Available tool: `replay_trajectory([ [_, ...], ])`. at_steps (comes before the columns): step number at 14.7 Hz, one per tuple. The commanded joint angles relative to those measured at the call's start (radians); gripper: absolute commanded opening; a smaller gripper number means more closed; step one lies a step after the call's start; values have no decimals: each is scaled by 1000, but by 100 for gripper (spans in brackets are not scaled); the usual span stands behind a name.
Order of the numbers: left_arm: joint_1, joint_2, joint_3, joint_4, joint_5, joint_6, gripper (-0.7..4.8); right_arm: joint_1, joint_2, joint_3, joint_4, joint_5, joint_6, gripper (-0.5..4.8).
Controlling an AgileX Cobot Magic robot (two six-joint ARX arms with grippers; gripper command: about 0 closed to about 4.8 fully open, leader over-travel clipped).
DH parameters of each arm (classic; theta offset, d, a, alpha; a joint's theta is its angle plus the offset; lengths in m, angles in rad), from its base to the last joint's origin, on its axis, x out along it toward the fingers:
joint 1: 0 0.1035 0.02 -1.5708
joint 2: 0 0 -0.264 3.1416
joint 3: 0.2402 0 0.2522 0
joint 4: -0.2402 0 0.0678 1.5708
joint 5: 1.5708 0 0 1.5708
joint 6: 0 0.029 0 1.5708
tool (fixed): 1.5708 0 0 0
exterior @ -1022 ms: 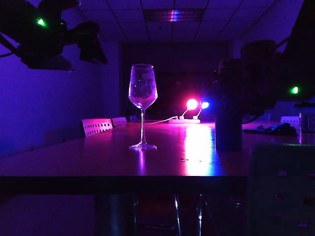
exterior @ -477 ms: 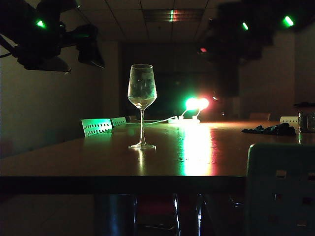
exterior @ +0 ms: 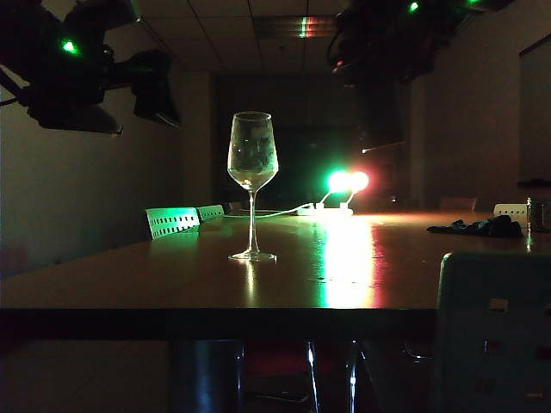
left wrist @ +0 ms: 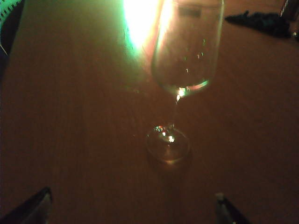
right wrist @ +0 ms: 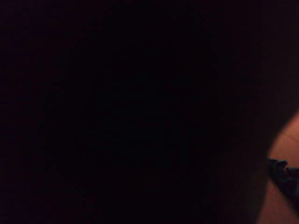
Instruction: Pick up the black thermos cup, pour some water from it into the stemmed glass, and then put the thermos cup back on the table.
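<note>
Clear tulip-bowled stemmed glass (exterior: pixel 252 185) upright on glossy desk (exterior: pixel 172 275). Left end effector (left wrist: pixel 131 207) high at left, spread wide, empty. Right end effector (exterior: pixel 379 60) clamping straight-sided black thermos cup (exterior: pixel 380 112), lifted higher off desk than before.

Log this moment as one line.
right end effector: black thermos cup lifted | left end effector: open, raised | stemmed glass: upright on table

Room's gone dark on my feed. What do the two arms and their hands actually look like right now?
Mostly silhouettes. The left arm, upper left in the exterior view, is a bulky black shape with a small green indicator light; its left hand shows two dark fingertips with paler inner faces. The right arm, top centre-right, is black too, with green lights and a small red one. The right hand is only a dark mass. Some cabling but no markings discernible.
</note>
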Motion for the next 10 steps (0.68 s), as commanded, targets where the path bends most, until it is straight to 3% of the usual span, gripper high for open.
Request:
replay_trajectory([
  [1, -1, -3, 6, 1, -3, 8, 479, 0, 42, 78, -11, -7, -114, 81],
  [6, -1, -3, 6, -22, -3, 8, 479, 1, 83, 168, -25, -90, -191, 81],
  [10, -1, -3, 6, -20, -3, 8, 479, 38, 107, 181, -7, -106, -375, 81],
])
